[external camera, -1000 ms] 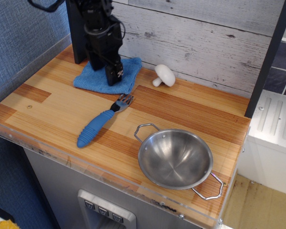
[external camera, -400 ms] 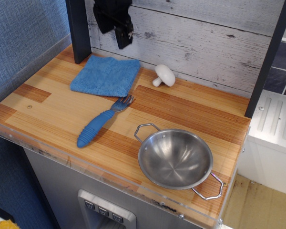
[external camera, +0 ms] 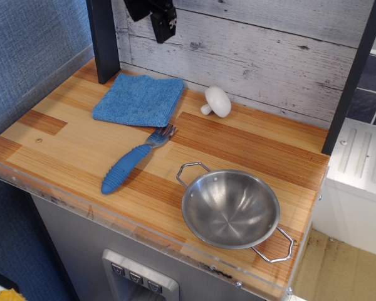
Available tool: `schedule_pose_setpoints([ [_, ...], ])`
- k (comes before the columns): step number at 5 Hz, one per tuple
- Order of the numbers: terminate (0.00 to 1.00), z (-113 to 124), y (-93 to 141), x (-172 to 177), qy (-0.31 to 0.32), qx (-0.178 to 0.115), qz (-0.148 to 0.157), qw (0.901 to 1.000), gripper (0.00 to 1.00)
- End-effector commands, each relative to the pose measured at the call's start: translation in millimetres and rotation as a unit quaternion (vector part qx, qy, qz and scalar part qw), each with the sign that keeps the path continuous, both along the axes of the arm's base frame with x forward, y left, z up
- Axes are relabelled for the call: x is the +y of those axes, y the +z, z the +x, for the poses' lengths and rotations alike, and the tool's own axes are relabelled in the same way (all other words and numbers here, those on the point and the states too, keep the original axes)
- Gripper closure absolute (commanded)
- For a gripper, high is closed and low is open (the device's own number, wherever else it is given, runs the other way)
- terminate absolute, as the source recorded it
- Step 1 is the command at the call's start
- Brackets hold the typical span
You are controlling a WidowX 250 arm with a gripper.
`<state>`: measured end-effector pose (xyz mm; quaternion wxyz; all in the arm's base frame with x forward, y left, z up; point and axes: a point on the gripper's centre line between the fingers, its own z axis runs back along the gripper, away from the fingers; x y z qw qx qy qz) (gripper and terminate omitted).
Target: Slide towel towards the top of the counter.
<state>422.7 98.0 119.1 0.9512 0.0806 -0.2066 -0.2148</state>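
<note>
The bright blue towel (external camera: pixel 139 99) lies flat at the back left of the orange-brown wood counter (external camera: pixel 238 147), close to the plank wall and beside the dark post. My black gripper (external camera: pixel 161 24) hangs high above the towel's far right corner, at the top edge of the frame, well clear of the cloth. Only its lower part shows, and I cannot make out whether the fingers are open or shut. Nothing is visibly in them.
A blue-handled fork (external camera: pixel 135 159) lies just in front of the towel, its tines near the towel's front edge. A white mushroom (external camera: pixel 215 101) sits to the towel's right by the wall. A steel bowl (external camera: pixel 230 208) stands at the front right. A dark post (external camera: pixel 103 39) stands at the back left.
The gripper has lifted off the towel and risen up the wall to the top of the frame. The towel stays at the back, lying flat.
</note>
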Motion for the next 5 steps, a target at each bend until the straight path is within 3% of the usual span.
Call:
schedule_pose_setpoints([
  [1, 0.0, -32.9, 43.2, -6.6, 0.011, -0.038, 0.004, 0.9992, 0.0],
  [4, 0.0, -42.6, 46.2, -5.1, 0.008, -0.039, 0.013, 0.9991, 0.0],
  [5, 1.0, -42.6, 46.2, -5.1, 0.008, -0.039, 0.013, 0.9991, 0.0],
])
